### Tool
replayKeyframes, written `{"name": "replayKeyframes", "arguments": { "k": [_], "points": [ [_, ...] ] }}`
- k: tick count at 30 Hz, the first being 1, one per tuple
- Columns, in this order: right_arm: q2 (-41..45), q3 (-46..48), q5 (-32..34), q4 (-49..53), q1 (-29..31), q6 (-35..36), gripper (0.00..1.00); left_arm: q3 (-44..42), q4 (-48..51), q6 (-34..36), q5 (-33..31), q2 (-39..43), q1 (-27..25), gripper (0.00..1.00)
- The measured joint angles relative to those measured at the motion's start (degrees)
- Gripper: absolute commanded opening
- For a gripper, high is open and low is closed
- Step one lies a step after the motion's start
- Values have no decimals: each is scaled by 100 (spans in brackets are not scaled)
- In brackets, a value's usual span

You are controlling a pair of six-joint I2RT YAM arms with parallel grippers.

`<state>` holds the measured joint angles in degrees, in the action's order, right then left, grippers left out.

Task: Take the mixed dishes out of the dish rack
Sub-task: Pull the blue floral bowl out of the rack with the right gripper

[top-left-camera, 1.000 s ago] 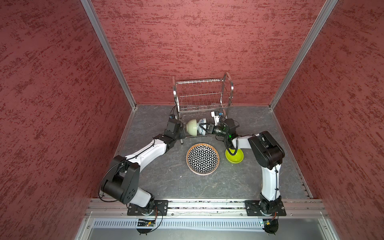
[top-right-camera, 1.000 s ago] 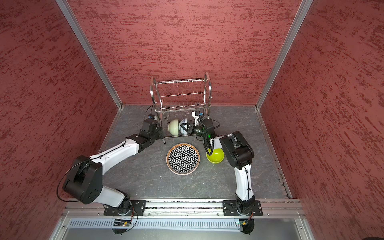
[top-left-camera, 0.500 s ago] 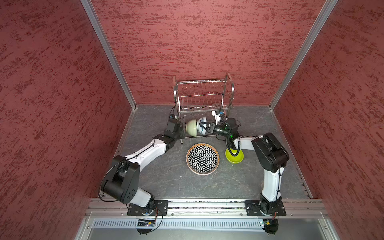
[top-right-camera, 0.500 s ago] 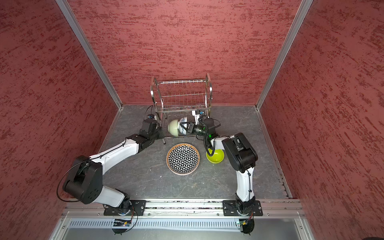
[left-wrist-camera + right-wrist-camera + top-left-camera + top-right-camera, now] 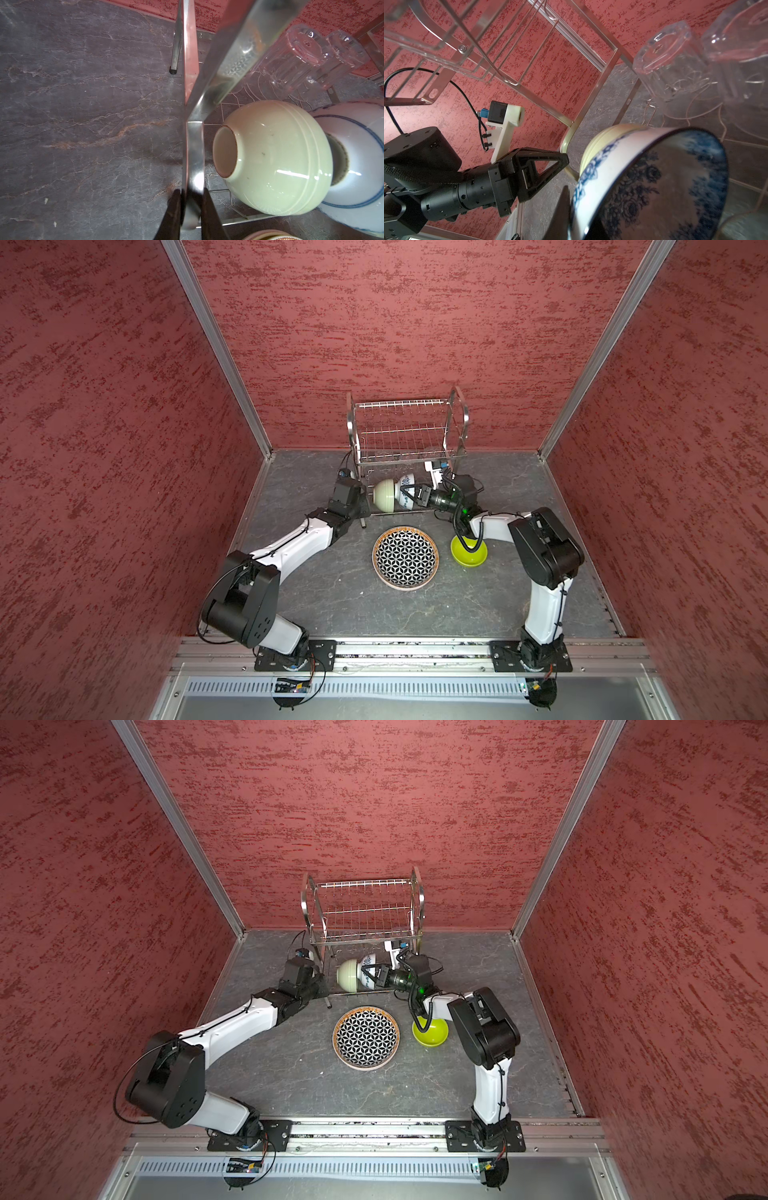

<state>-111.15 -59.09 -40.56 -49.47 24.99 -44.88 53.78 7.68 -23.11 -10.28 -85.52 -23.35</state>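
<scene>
The dish rack (image 5: 405, 435) (image 5: 365, 911) stands at the back wall. On its lower tier a cream-green bowl (image 5: 384, 494) (image 5: 276, 158) lies on its side with a blue-floral bowl (image 5: 406, 497) (image 5: 654, 187) against it. My right gripper (image 5: 417, 495) (image 5: 571, 199) is shut on the blue-floral bowl's rim; one finger is hidden inside the bowl. My left gripper (image 5: 362, 506) (image 5: 191, 193) is shut on the flat steel strip of the rack's side frame (image 5: 194, 158). Two clear tumblers (image 5: 291, 60) (image 5: 670, 62) stand upside down behind the bowls.
A black-and-white plate (image 5: 405, 558) (image 5: 366, 1038) lies flat on the grey floor in front of the rack. A lime bowl (image 5: 468, 551) (image 5: 430, 1032) sits to its right, under my right forearm. The rack's upper tier holds nothing that I can see.
My right arm's elbow has swung slightly to the right while its gripper stays on the blue-floral bowl. The left arm and the rack have not visibly moved.
</scene>
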Motion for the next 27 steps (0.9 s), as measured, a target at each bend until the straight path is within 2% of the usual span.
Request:
{"name": "replayKeyframes", "arguments": {
  "k": [12, 22, 27],
  "points": [
    [730, 107, 387, 1084, 0, 643, 0, 0, 0, 2, 2, 0, 0, 12],
    [1622, 118, 1213, 3106, 50, 1561, 0, 0, 0, 2, 4, 0, 0, 12],
    [2122, 118, 1731, 4205, 267, 2031, 0, 0, 0, 2, 15, 0, 7, 12]
  ]
}}
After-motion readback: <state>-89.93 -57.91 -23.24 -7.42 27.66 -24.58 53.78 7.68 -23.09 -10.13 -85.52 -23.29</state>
